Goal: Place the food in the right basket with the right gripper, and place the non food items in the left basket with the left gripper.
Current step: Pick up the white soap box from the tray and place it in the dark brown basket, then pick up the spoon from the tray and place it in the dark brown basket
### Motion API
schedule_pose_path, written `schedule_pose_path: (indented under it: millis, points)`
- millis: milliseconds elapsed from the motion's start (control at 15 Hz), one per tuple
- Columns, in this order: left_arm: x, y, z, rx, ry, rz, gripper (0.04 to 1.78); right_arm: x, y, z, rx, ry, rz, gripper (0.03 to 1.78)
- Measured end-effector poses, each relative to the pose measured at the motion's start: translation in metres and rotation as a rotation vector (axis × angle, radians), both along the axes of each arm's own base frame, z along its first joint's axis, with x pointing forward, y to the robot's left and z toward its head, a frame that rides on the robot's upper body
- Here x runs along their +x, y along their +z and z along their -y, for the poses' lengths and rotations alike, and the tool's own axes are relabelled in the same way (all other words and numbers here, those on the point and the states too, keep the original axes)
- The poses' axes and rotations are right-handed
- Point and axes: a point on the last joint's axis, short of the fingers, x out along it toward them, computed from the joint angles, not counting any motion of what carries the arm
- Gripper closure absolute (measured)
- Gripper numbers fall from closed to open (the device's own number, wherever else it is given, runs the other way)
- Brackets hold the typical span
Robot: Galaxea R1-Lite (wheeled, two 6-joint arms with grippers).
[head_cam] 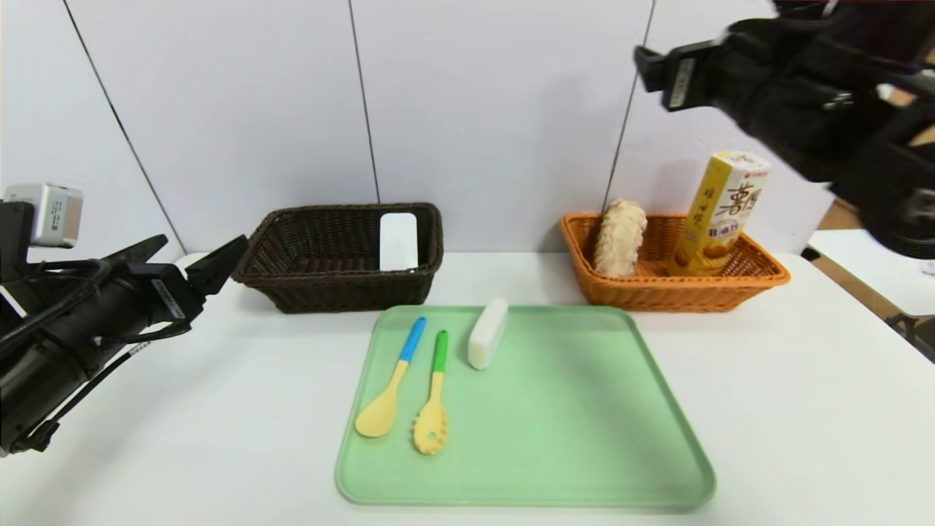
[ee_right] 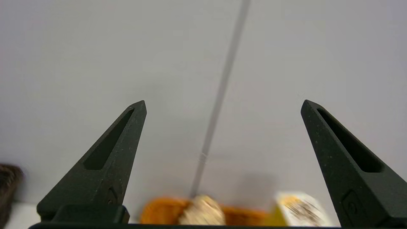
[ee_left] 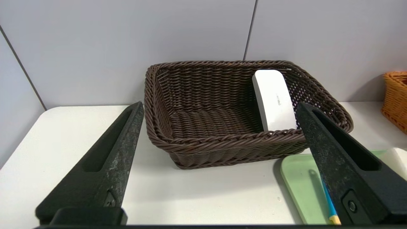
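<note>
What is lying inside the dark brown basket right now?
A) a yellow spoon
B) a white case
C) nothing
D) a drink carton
B: a white case leans against the inner wall of the brown basket; both spoons lie on the green tray.

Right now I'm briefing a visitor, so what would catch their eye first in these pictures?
Likely the green tray at the table's middle, holding two spoons and a white block. Behind it sit the brown basket with a white case on the left and the orange basket with a bread roll and yellow carton on the right.
</note>
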Motion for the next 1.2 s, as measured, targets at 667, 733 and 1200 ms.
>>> schedule_pose_path:
  millis: [667,733,1200]
  points:
    - [-0.005,0.001,0.038,-0.018,-0.152,0.003,0.13,-0.224,-0.118,0.11,0.119,-0.271,-0.3,0.12]
    - [-0.007,0.003,0.051,-0.025,-0.191,0.001,0.13,-0.231,-0.124,0.111,0.123,-0.281,-0.296,0.12]
    - [0.011,0.02,0.135,0.073,-0.401,-0.263,0.13,-0.247,-0.132,0.113,0.131,-0.288,-0.261,0.12]
